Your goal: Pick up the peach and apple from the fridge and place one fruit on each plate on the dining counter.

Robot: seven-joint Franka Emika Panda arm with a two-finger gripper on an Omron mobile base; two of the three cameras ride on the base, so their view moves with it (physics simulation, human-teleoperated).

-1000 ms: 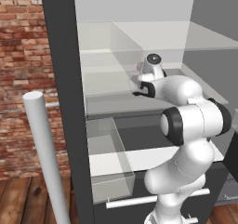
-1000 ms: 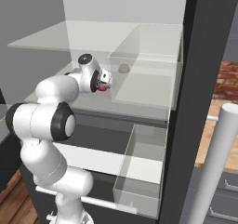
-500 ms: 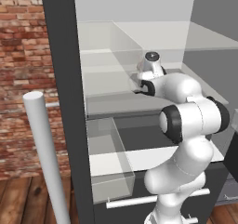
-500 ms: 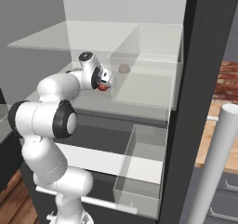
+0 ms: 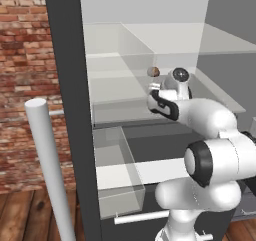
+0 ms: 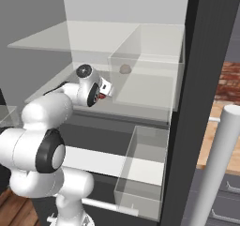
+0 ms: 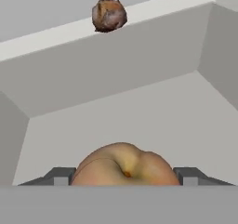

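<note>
My gripper (image 7: 122, 175) is shut on the peach (image 7: 123, 165), an orange fruit with a yellowish blush, with one dark finger (image 7: 60, 175) at each side of it. In the base views the gripper (image 5: 152, 92) (image 6: 104, 93) is inside the fridge (image 5: 70, 85), just above a glass shelf (image 6: 56, 86), and the peach (image 6: 100, 96) shows as a reddish spot at the fingertips. The apple, the plates and the dining counter are out of view.
A dull brown lump (image 7: 109, 14) (image 5: 154, 71) (image 6: 124, 69) sits farther back on the shelf. Below the shelf a clear bin (image 5: 117, 175) (image 6: 140, 169) juts forward. A white bar (image 5: 50, 170) (image 6: 215, 173) stands beside the opening. Brick wall (image 5: 25, 85) lies to the left.
The hand with the peach has come slightly lower and back toward the fridge front. The brown lump now shows beside it in the left base view.
</note>
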